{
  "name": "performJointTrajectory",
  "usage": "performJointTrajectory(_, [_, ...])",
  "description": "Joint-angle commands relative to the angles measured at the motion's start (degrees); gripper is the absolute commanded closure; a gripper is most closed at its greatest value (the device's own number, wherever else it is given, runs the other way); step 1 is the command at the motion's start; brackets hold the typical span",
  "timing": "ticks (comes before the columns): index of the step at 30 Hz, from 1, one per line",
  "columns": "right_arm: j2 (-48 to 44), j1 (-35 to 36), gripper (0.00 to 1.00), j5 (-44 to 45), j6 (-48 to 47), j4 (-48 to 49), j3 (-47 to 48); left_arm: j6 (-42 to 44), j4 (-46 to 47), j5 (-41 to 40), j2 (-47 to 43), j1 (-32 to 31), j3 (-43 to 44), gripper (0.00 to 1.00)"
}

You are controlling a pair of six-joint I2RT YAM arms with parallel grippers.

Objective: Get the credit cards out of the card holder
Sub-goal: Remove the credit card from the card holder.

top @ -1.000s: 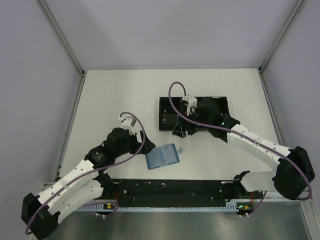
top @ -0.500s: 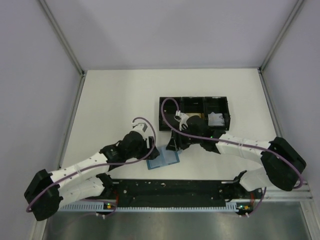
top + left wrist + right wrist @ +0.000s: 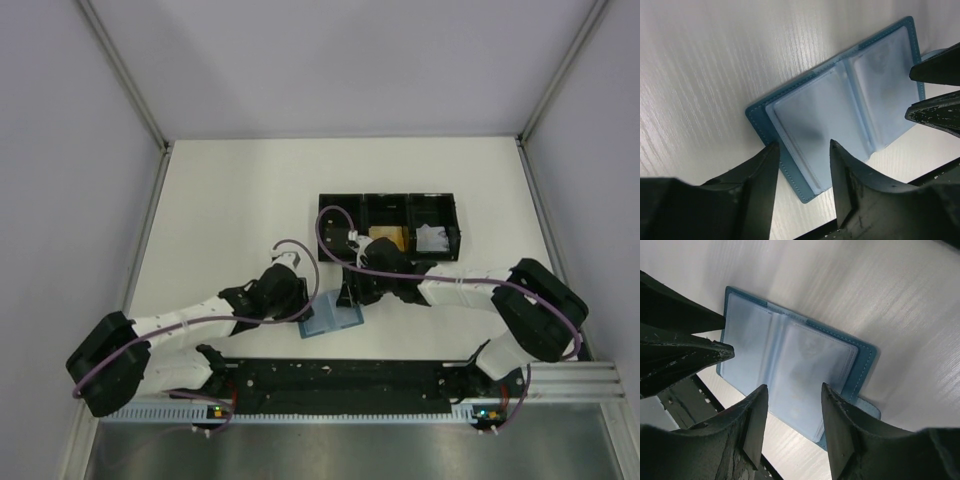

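white table point(image 3: 230, 220) bears card holder point(image 3: 332, 316) between left claw point(image 3: 802, 150) and right claw point(image 3: 794, 390).

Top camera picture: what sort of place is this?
Likely a robot lab test booth: plain grey walls with metal posts, a white table, and a left arm and right arm bolted at its near edge.
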Motion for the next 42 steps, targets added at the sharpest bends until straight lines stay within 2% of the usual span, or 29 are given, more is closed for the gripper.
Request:
performJointTrajectory(1, [1.2, 0.7, 0.54, 1.3, -0.3, 1.1, 1.1, -0.8, 2.3, 0.3, 2.1, -0.3, -0.4, 0.58])
performJointTrajectory(2, [1.4, 0.7, 0.54, 1.4, -0.5, 1.0, 1.0, -1.0, 2.2, 0.4, 2.3, -0.3, -0.6, 0.59])
performJointTrajectory(4, [1.4, 0.7, 0.54, 1.9, -0.7, 0.5, 1.1, -1.0, 2.4, 0.4, 2.6, -0.4, -0.7, 0.69])
performJointTrajectory(8, [0.0, 0.7, 0.55, 3.6, -1.7, -1.5, 1.6, -1.2, 2.3, 0.2, 2.7, -0.3, -1.0, 0.77])
performJointTrajectory(13, [-3.8, 1.0, 0.55, 8.8, -3.6, -7.7, 3.0, -1.5, 2.2, 0.2, 2.9, -0.3, -1.0, 0.81])
performJointTrajectory(17, [-3.6, 1.1, 0.54, 10.0, -4.2, -8.6, 3.0, -1.3, 2.2, 0.5, 3.7, -0.3, -0.8, 0.85])
performJointTrajectory(24, [-2.0, 1.1, 0.55, 6.1, -3.2, -5.8, 2.3, -1.4, 2.2, 0.9, 3.8, -0.3, -0.6, 0.86])
performJointTrajectory(32, [-1.2, 1.1, 0.65, 2.6, -2.3, -4.1, 2.3, -1.7, 2.9, 1.6, 3.7, -0.3, -0.8, 0.87])
performJointTrajectory(42, [-3.1, 1.0, 0.62, 9.7, -3.6, -8.9, 3.2, -1.7, 2.7, 1.3, 3.6, -0.4, -0.7, 0.88])
